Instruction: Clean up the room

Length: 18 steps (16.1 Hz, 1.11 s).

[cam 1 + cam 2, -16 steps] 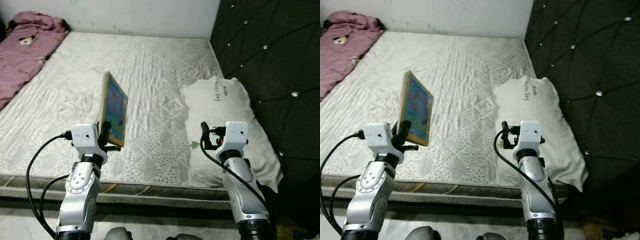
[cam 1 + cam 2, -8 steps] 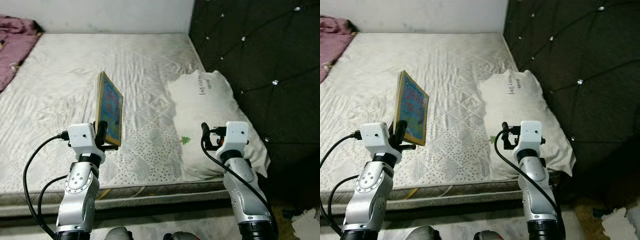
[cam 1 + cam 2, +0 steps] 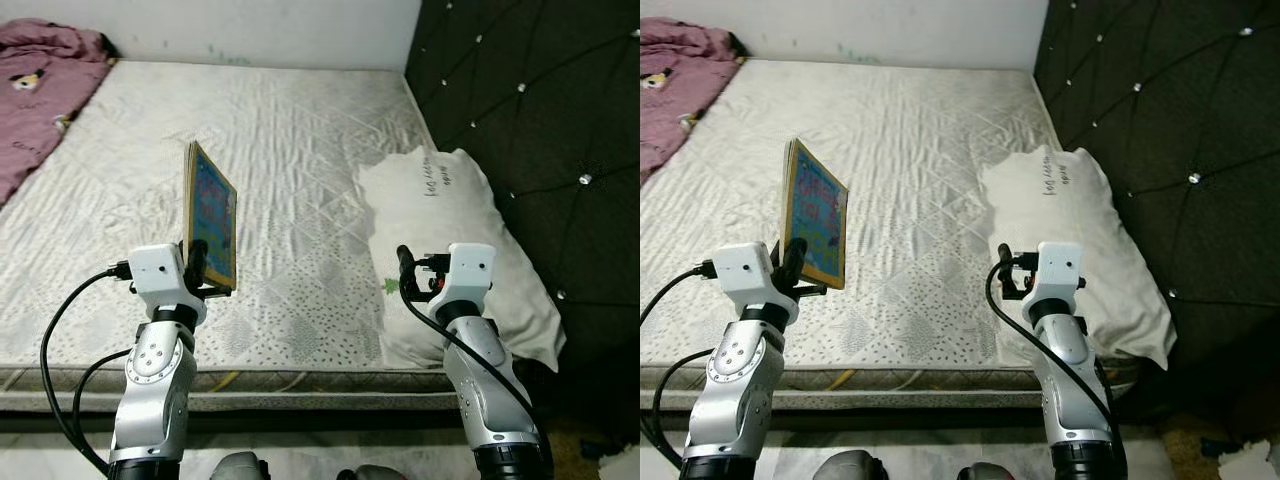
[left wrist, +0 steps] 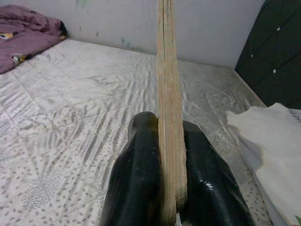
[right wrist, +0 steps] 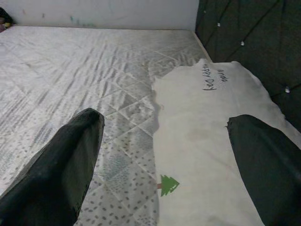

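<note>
My left gripper (image 3: 197, 262) is shut on the lower edge of a thin picture book (image 3: 211, 215) with a colourful cover and yellow border, held upright above the near part of the mattress (image 3: 280, 150). In the left wrist view the book's edge (image 4: 168, 94) stands clamped between my two black fingers (image 4: 138, 188). My right gripper (image 3: 404, 270) is open and holds nothing; it hovers over the near end of a white pillow (image 3: 450, 230). The right wrist view shows that pillow (image 5: 211, 132) with a small green tree print between the spread fingers.
A crumpled pink blanket (image 3: 40, 90) lies at the far left of the bed. A dark tufted headboard (image 3: 540, 120) rises on the right. A white wall (image 3: 250, 25) closes off the far side. Floor runs along the mattress's near edge (image 3: 300, 400).
The camera has swung back to the left, so more of the pink blanket is in view. The book stays held upright in my left gripper; the right gripper stays open.
</note>
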{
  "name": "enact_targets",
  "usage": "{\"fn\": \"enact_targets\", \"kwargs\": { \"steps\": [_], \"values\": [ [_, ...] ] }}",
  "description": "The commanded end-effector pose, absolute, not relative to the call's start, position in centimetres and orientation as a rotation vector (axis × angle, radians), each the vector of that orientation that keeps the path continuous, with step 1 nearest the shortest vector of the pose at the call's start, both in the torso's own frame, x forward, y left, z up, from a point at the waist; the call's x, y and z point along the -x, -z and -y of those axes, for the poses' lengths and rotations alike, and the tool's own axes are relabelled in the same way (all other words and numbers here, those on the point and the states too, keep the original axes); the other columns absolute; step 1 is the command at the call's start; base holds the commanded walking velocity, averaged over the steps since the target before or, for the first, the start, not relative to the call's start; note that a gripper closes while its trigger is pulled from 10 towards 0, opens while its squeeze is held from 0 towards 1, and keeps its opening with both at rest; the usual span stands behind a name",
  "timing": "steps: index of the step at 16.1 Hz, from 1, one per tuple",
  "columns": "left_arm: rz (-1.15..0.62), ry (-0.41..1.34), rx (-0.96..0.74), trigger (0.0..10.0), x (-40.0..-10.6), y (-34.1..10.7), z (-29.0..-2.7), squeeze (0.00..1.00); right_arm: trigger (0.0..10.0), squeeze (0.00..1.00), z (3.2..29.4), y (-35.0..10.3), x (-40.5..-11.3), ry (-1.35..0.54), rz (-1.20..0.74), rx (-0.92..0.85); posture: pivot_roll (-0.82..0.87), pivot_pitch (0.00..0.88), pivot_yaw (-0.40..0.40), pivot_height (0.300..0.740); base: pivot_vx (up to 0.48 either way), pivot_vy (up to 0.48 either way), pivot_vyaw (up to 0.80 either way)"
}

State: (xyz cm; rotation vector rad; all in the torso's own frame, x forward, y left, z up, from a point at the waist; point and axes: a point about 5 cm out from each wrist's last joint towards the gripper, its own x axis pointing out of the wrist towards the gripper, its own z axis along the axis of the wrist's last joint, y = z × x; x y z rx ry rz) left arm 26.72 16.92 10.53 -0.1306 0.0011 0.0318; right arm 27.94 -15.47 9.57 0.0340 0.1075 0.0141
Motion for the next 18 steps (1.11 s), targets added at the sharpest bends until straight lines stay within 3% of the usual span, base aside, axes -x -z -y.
{"fn": "enact_targets", "kwargs": {
  "steps": [1,14,18],
  "values": [
    [0.038,-0.033,0.130,10.0,-27.06,-11.33,-16.80,0.00,10.0,0.00,15.62,-10.21,-27.99,-0.016,-0.081,-0.033,0.02,0.034,-0.031,0.740,0.000,0.000,0.00],
    [0.045,-0.050,0.126,10.0,-27.28,-11.45,-16.96,0.00,10.0,0.00,15.16,-10.27,-28.27,-0.042,-0.074,-0.035,0.03,0.030,-0.031,0.740,0.000,0.000,0.00],
    [0.048,-0.060,0.129,10.0,-27.36,-11.50,-16.98,0.00,10.0,0.00,15.10,-10.29,-28.38,-0.050,-0.075,-0.032,0.03,0.031,-0.035,0.691,0.000,0.000,0.00]
  ]
}}
